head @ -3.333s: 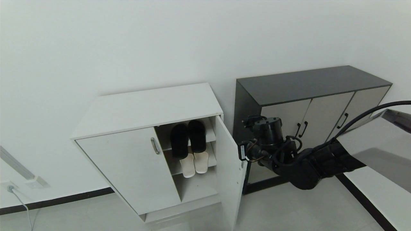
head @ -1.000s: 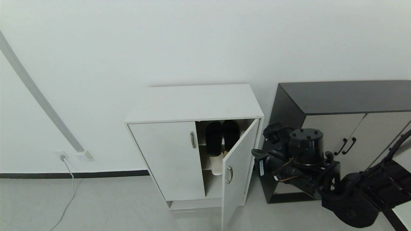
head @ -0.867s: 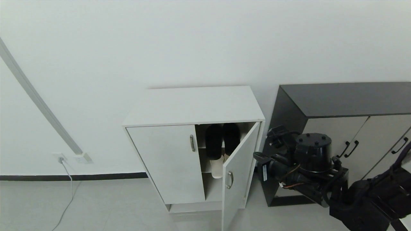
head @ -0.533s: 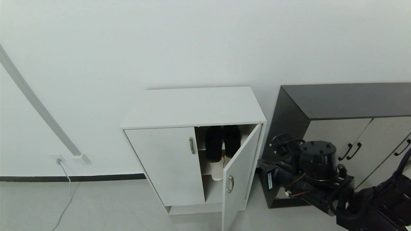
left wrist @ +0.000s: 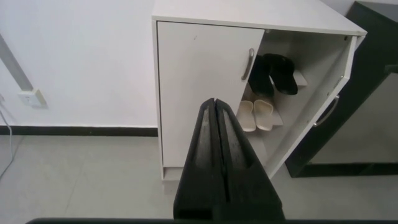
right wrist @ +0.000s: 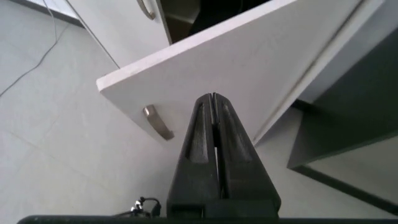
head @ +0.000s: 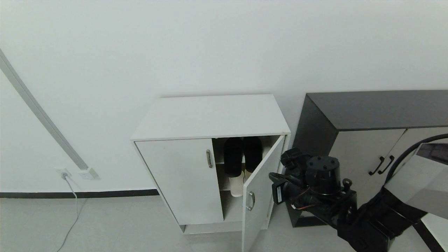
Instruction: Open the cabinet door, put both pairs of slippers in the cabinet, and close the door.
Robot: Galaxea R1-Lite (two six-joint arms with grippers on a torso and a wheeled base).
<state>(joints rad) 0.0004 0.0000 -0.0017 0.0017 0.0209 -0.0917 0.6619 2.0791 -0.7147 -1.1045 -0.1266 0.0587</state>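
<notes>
white cabinet (head: 210, 115), right-hand door (head: 259, 196) standing half open, left-hand door (head: 182, 178) shut. both pairs already lie inside: the black slippers (head: 242, 154) on the upper shelf, the pale slippers (head: 237, 183) on the shelf below, toes near its front edge. judged from this, the step in hand is closing the door.

the right gripper (right wrist: 213, 96) has its fingers pressed together with nothing between them, tips aimed at the door's outer face beside the handle (right wrist: 155, 122). closed fingers make a blunt pusher, and a point near the free edge gives good leverage about the hinge. the left gripper (left wrist: 215, 102), likewise closed and empty, hangs well apart, in front of the cabinet, clear of the door's swing.

whether the right fingertips actually touch the panel cannot be told. in the head view the door hides the right end of both shelves, and its lower edge is cut off. a dark cabinet (head: 378, 108) stands just beside the white one's right side.
</notes>
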